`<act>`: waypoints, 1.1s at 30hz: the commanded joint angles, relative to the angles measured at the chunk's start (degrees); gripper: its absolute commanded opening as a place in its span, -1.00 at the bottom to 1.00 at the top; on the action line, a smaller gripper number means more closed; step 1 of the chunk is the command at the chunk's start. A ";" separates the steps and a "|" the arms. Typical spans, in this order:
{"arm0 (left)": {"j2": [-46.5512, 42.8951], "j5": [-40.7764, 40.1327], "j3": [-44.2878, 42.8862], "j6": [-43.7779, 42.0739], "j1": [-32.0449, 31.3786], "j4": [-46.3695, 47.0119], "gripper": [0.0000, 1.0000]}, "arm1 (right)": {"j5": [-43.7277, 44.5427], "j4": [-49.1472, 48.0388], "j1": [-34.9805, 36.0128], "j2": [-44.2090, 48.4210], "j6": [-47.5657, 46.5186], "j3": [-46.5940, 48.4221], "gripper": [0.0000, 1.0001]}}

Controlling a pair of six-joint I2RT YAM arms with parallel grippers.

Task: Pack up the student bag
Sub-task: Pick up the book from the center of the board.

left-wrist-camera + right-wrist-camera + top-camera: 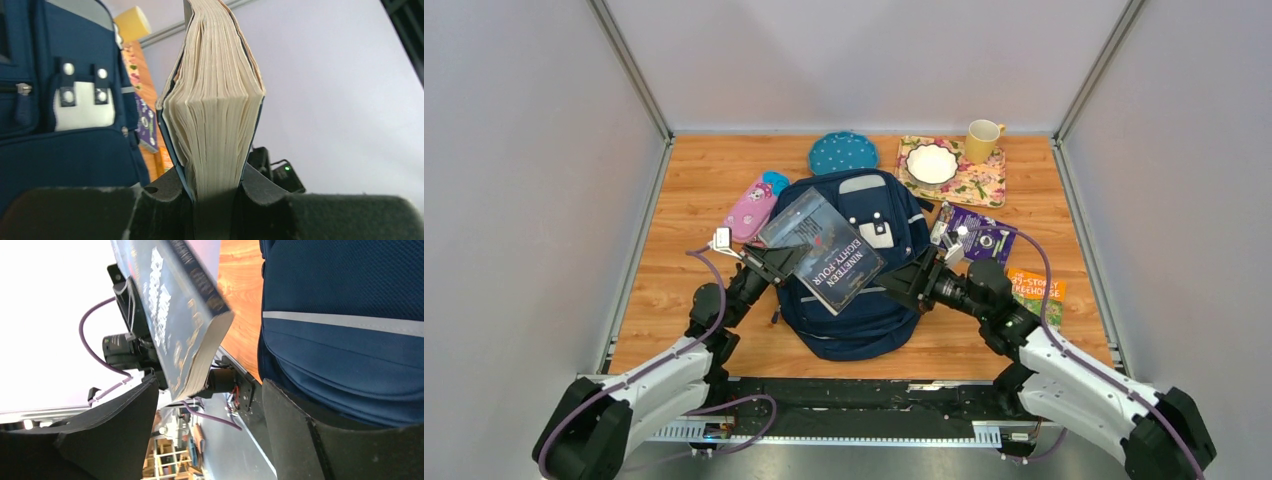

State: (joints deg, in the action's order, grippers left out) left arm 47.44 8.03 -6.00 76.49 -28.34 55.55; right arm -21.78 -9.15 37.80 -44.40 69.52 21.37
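Bag [886,212]: laid flat, front up, mid-table; no open compartment can be made out. Book [822,250]: clamped at 1 edge by the left gripper [773,260] and held tilted above the bag. Right gripper [898,284]: jaws apart, empty, beside the book; probably about to take the book over from the left gripper.

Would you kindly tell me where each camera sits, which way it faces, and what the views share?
Top external: above and behind the robot, looking down on the table; both arms show.
Left wrist: on the left gripper, facing out past its jaws at the clamped book, edge-on.
Right wrist: on the right gripper, facing between its open jaws toward the left arm.
Shared: all three show the book and the student bag.
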 commanded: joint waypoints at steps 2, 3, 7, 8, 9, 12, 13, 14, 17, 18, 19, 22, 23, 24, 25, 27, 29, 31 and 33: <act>3.44 -2.76 -3.05 3.58 -3.39 21.16 -1.00 | 1.39 -20.45 1.92 -7.52 8.01 -0.54 0.58; 4.06 -2.85 -2.79 3.93 -3.91 22.05 -1.00 | 0.00 -23.43 1.92 -10.06 7.57 0.77 0.59; 8.27 -4.60 -1.30 6.21 -4.62 30.29 -1.00 | -0.19 -27.75 2.80 -15.88 7.74 2.89 0.59; 9.07 -4.52 -1.30 6.74 -4.62 31.54 -1.00 | -0.02 -29.33 3.15 -16.76 7.91 2.98 0.59; 9.86 -3.99 -1.30 7.53 -4.62 32.51 -1.00 | -0.02 -31.44 3.24 -18.60 8.00 3.33 0.59; 11.01 -4.34 -1.38 6.83 -5.50 32.69 -1.00 | -0.63 -34.25 3.68 -20.54 9.23 4.65 0.49; 10.92 -4.51 -1.30 6.57 -5.76 32.69 -1.00 | -0.46 -35.14 3.86 -21.24 9.67 4.65 0.35; 10.83 -4.69 -0.86 6.22 -5.76 32.52 -1.00 | -0.11 -35.67 4.38 -21.34 10.28 4.56 0.28; 10.22 -5.48 0.11 5.78 -5.76 32.43 -1.00 | 0.16 -37.52 4.74 -22.04 11.07 4.39 -0.03; 10.13 -5.31 0.20 5.78 -5.76 32.34 -1.00 | -0.19 -38.31 4.74 -22.22 11.17 4.30 -0.06; 10.30 -4.96 0.11 5.78 -5.76 32.25 -1.00 | -0.28 -38.57 4.82 -22.39 11.25 4.30 -0.07; 11.00 -3.46 -0.59 6.39 -5.76 32.43 -1.00 | 0.33 -38.67 4.82 -22.66 11.26 4.39 0.00; 11.09 -3.29 -0.68 6.57 -5.94 32.43 -1.00 | 0.42 -38.67 4.83 -22.75 11.08 4.39 -0.02; 11.18 -3.29 -0.68 6.57 -6.03 32.43 -1.00 | 0.60 -38.75 4.83 -22.75 10.91 4.65 -0.03; 11.27 -3.37 -0.59 6.48 -6.03 32.43 -1.00 | 0.77 -38.84 4.74 -22.75 10.73 4.74 -0.07; 11.27 -3.20 -0.59 6.39 -6.12 32.43 -1.00 | 0.69 -39.02 4.83 -22.92 10.64 5.35 -0.08; 11.53 -2.85 -1.12 6.39 -6.20 32.43 -1.00 | 0.51 -39.02 4.83 -23.18 10.55 5.79 -0.06; 11.97 -2.41 -1.38 6.39 -6.47 32.43 -1.00 | 0.42 -38.93 4.83 -23.80 10.46 6.32 -0.14; 12.24 -2.41 -1.30 6.39 -6.56 32.43 -1.00 | 0.68 -39.71 4.83 -23.98 10.38 6.32 -0.44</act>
State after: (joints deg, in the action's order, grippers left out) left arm 59.48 3.49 -5.82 82.15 -33.78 69.84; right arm -21.96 -42.22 42.26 -68.01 80.09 24.18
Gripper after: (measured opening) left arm 0.290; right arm 0.400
